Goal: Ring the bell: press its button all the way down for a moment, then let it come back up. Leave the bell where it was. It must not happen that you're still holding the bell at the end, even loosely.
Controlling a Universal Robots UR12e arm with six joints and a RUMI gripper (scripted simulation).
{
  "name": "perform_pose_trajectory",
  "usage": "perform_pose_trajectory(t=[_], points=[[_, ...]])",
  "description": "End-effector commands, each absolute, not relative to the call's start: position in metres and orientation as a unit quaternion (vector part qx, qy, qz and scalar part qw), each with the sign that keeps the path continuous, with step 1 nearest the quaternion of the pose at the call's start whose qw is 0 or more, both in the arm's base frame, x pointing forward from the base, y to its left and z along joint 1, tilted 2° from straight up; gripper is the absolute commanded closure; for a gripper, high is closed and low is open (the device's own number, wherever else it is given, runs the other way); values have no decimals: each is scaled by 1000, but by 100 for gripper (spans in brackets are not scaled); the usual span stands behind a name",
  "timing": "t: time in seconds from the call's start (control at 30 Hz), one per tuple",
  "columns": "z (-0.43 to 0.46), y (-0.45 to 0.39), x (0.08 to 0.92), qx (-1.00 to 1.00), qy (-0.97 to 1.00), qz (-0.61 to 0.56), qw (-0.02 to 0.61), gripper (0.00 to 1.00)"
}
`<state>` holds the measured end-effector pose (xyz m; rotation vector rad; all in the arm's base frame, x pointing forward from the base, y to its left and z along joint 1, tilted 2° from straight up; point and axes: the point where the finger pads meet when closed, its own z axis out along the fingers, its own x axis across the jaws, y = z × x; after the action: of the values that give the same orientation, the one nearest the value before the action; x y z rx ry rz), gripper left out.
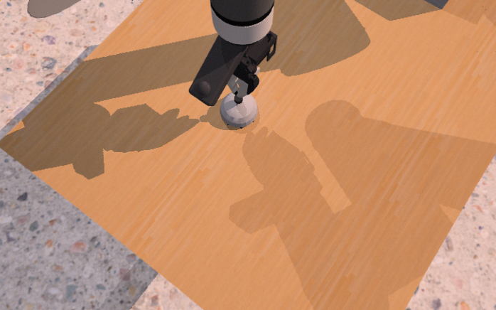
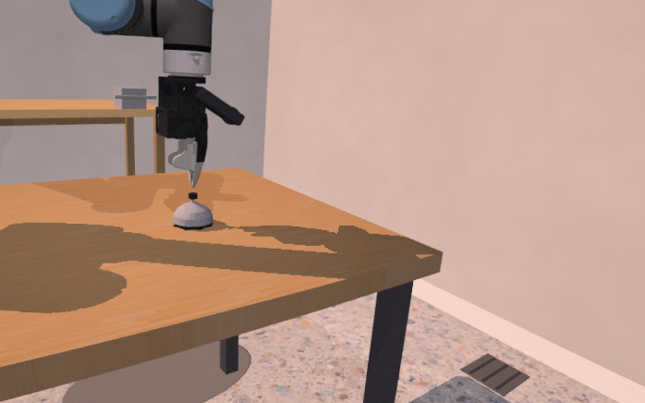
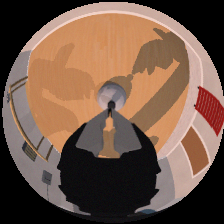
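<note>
Metal bell (image 2: 192,214): likely light, slippery, apt to slide. Best touched only at button (image 2: 192,195). Gripper (image 2: 195,183) closed on nothing, just above button.

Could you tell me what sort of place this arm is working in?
Probably a plain indoor workroom: a wooden table with dark legs holds a desk bell, a second table stands behind it, and bare walls rise from a speckled stone floor.

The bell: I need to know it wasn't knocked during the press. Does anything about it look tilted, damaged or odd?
Nothing stands out. The grey domed bell sits upright and flat on the wooden table, its small black button raised. The shut gripper hangs just above the button, apart from it.
</note>
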<state>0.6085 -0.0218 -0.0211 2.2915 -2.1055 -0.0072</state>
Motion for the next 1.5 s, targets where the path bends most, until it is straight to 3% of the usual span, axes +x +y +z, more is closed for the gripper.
perform_pose_trajectory(t=[0.0, 1.47], points=[[-9, -22, 609, 736, -677, -2, 15, 100], [32, -21, 610, 736, -677, -2, 15, 100]])
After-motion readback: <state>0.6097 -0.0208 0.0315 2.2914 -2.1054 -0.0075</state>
